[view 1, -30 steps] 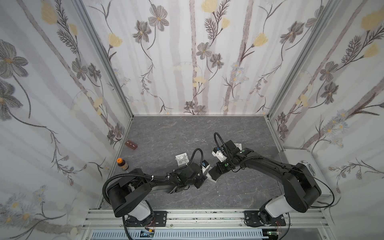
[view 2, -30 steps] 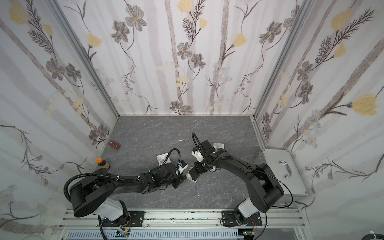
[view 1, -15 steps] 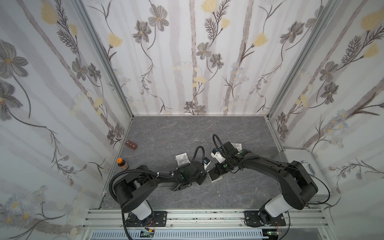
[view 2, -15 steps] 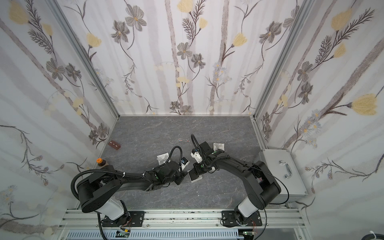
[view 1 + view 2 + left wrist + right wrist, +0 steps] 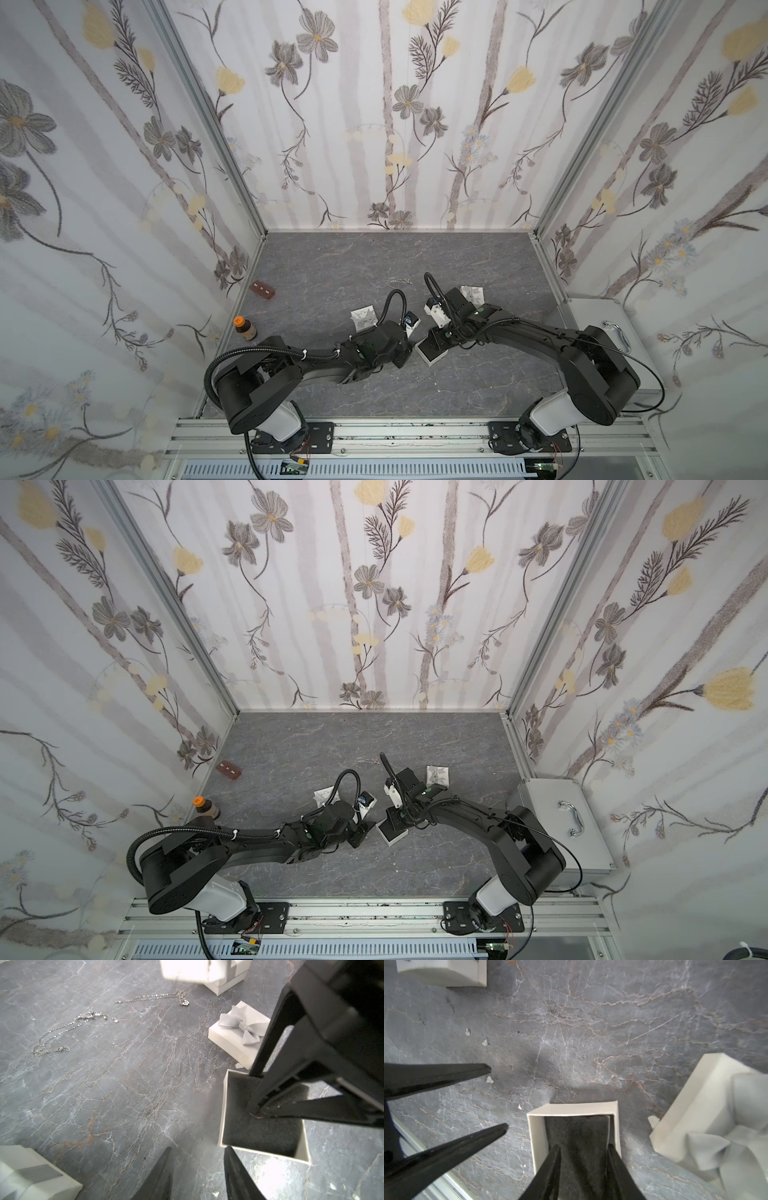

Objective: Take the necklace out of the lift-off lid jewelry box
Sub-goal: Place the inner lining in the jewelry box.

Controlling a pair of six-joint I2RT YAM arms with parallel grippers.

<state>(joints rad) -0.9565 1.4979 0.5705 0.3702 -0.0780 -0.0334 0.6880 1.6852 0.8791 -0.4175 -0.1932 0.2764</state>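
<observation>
My right gripper [image 5: 583, 1147] stands with its fingers apart inside the open white foam-lined box [image 5: 571, 1108]. My left gripper [image 5: 197, 1149], also apart, sits just beside it. Two silver chain necklaces [image 5: 87, 1015] lie outside on the grey marbled tabletop [image 5: 124, 1095].

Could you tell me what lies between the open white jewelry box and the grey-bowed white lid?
Only bare grey marbled tabletop and a small white scrap, in the right wrist view.
</observation>
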